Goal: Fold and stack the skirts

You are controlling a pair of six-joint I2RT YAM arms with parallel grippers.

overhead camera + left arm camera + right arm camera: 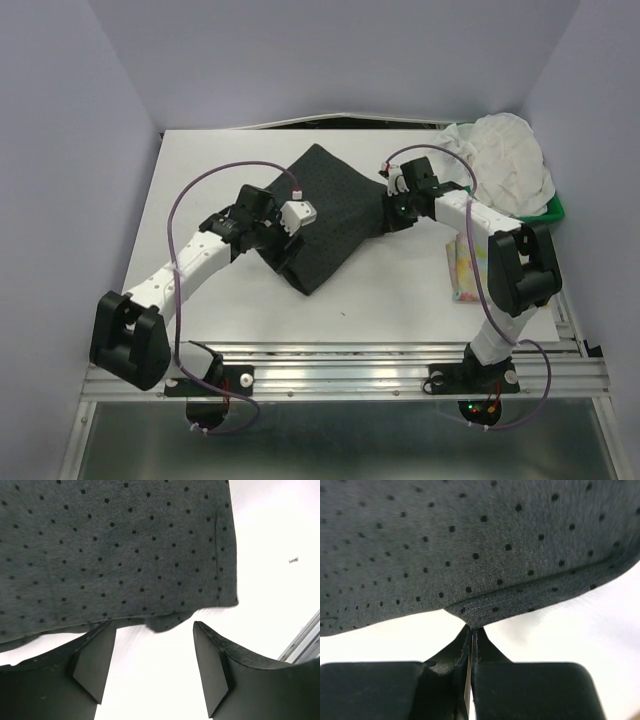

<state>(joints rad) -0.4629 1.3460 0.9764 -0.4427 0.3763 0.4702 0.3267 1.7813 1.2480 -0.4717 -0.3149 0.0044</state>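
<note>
The dark charcoal speckled skirt (335, 210) lies spread in the middle of the white table. My left gripper (284, 248) is open at its near left edge; in the left wrist view the skirt's hem (115, 550) lies just beyond the open gripper (153, 630), with nothing between the fingers. My right gripper (393, 217) is shut on the skirt's right hem, and the right wrist view shows the cloth (480, 540) pinched at the gripper's tips (473, 630). The white crinkly skirt (505, 160) is heaped at the back right. The yellow floral skirt (465, 270) lies folded beside the right arm.
A green tray (553, 210) sits under the white skirt at the back right corner. Purple walls close in the table on the left, back and right. An aluminium rail (340, 375) runs along the near edge.
</note>
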